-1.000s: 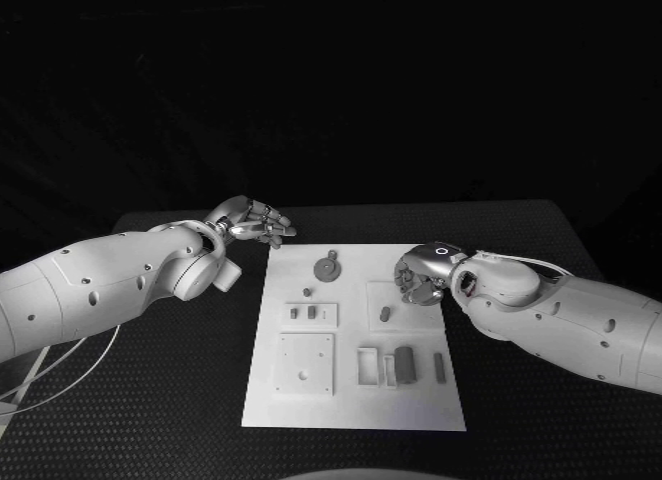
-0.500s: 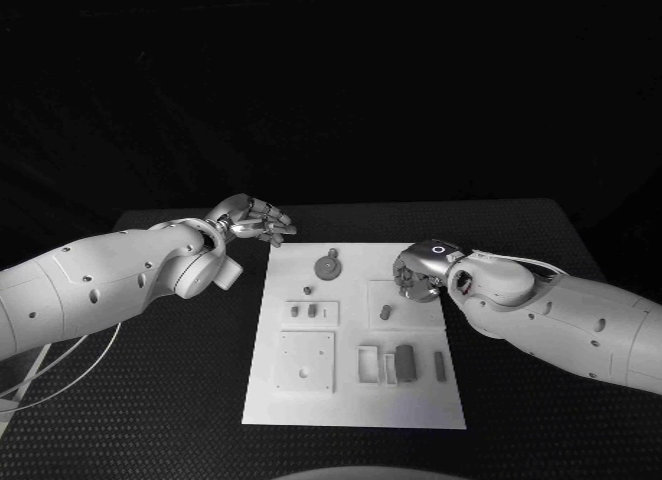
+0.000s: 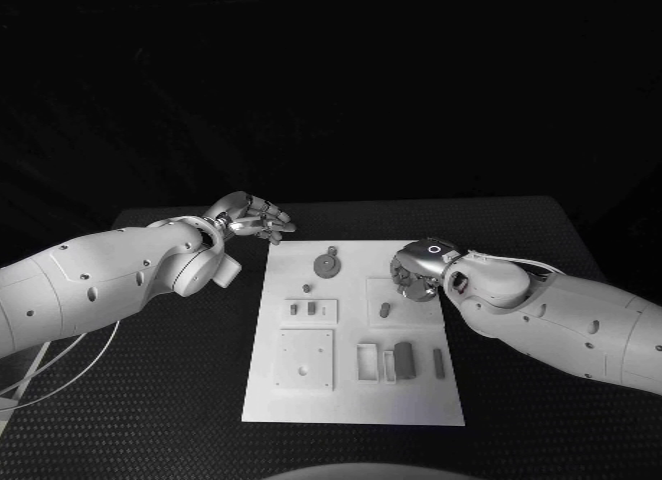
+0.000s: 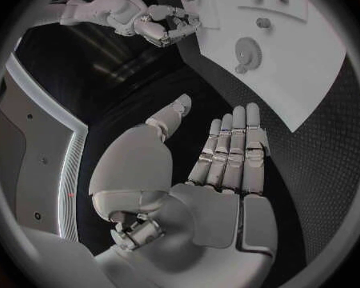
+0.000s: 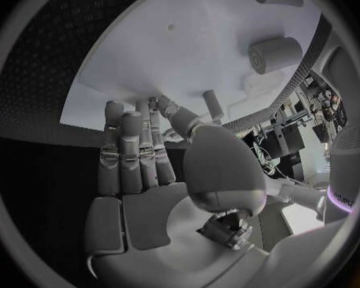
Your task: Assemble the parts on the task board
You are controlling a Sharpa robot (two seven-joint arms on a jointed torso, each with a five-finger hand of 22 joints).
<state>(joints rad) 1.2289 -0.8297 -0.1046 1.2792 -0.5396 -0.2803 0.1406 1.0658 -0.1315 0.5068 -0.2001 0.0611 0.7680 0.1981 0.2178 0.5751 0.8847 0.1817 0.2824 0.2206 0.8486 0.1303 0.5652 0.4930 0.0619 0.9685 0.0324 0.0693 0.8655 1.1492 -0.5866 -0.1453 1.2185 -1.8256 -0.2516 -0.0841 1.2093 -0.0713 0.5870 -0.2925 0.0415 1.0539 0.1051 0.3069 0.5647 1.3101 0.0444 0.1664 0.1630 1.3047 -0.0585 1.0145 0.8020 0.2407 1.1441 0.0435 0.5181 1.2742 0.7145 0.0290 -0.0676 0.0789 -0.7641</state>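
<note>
Black table holds the task board (long axis running away from the robot), left robot hand part open, right one nearly closed, both empty.

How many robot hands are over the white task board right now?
1. The right hand hangs over the task board near its right edge. The left hand is off the board, above the black table past the board's far left corner.

Open table beside task board
</note>
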